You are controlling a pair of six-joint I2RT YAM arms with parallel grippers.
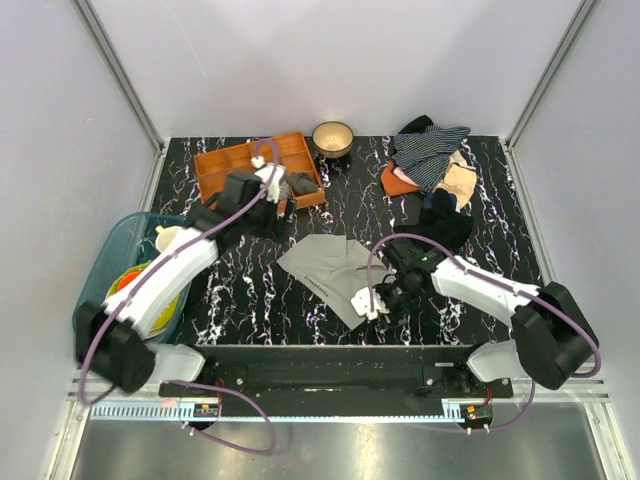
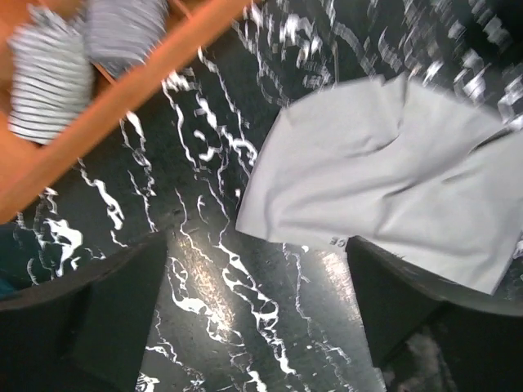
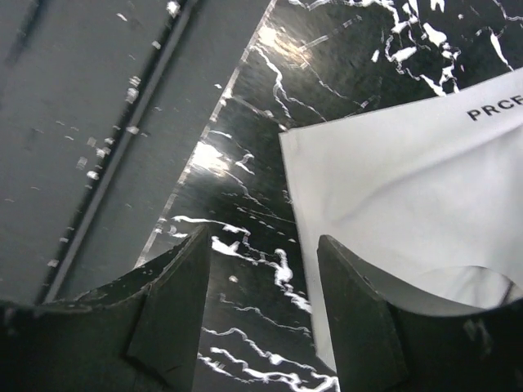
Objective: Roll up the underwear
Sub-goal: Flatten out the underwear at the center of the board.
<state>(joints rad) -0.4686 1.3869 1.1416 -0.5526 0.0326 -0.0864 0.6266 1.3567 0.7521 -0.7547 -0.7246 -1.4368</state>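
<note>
Underwear (image 1: 335, 268) lies flat mid-table (image 1: 250, 290), unrolled (rolling looks not yet begun). Right pincer (image 3: 261, 269) gapes empty, straddling its near corner; left pincer (image 2: 257, 294) hovers wide open, empty, by the far edge. Next, I judge: pinch that hem and turn it over.

Left gripper (image 2: 255, 318) and right gripper (image 3: 263, 310) both gape wide.

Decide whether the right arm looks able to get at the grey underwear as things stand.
Probably yes: the right gripper hangs open at the near corner of the underwear, and nothing lies between them.
</note>
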